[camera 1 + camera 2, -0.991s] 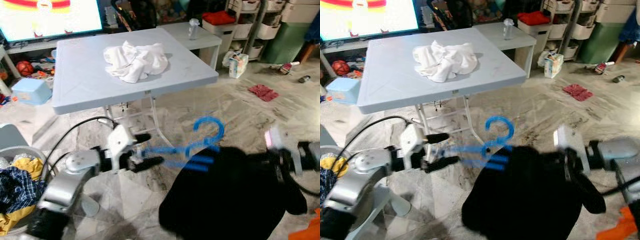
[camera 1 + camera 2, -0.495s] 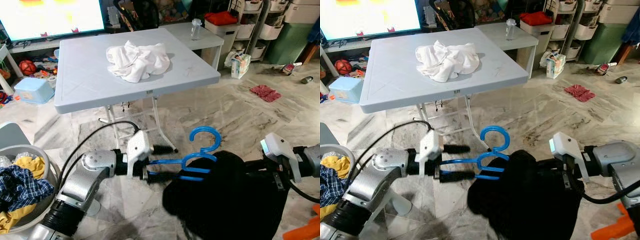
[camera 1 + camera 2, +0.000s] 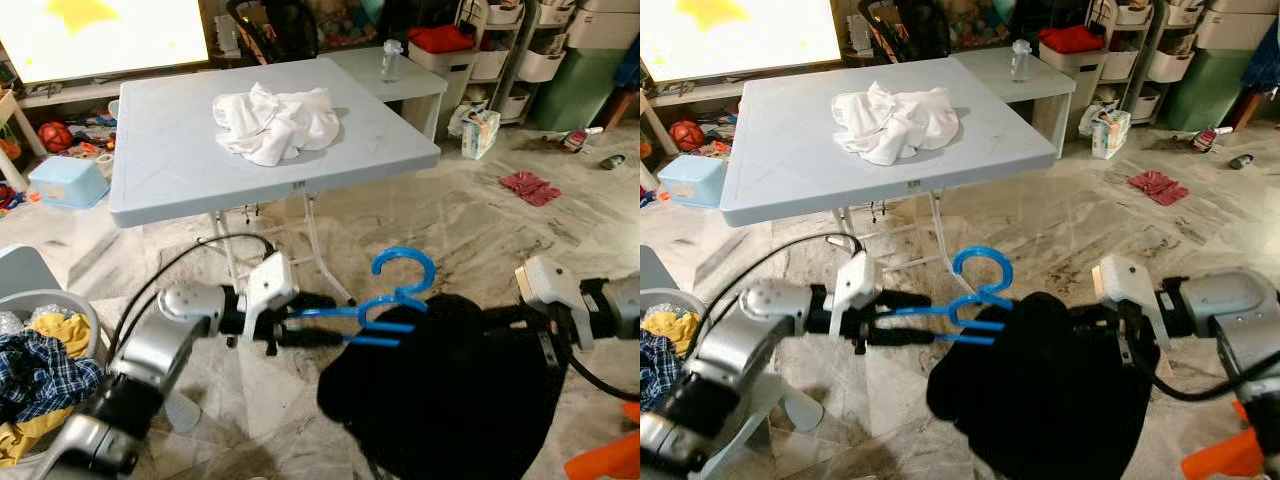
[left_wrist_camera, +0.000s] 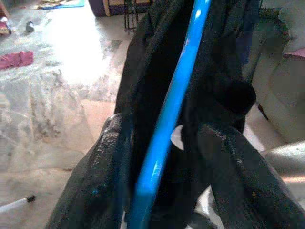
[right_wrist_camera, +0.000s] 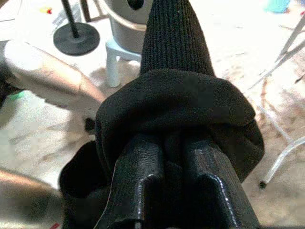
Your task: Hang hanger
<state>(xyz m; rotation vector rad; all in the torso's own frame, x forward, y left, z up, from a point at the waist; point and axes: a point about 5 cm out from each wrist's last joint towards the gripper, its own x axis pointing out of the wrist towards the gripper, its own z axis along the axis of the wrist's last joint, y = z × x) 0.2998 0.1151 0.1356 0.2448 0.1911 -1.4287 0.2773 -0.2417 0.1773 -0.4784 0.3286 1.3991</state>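
Note:
A blue plastic hanger [image 3: 404, 271] hangs in the air over the floor, its hook pointing up. My left gripper [image 3: 318, 320] is open around the hanger's left arm; in the left wrist view the blue bar [image 4: 167, 119] runs between the two black fingers [image 4: 112, 152]. The hanger's right side is buried in a black garment [image 3: 450, 400] that droops toward the floor. My right gripper [image 5: 174, 157] is shut on a bunched fold of that garment at its right side, and the fabric hides its fingers in the eye views.
A grey folding table [image 3: 170, 170] with a white cloth pile [image 3: 275, 120] stands just ahead, its legs close behind the hanger. A laundry basket of clothes [image 3: 40, 360] sits at my left. A red rag [image 3: 527, 184] lies on the marble floor; storage shelves [image 3: 520, 50] stand at the back right.
The blur of a second ago has settled. The left forearm has swung a little and the hanger sits level. The right gripper keeps its hold on the garment; the left is open around the hanger.

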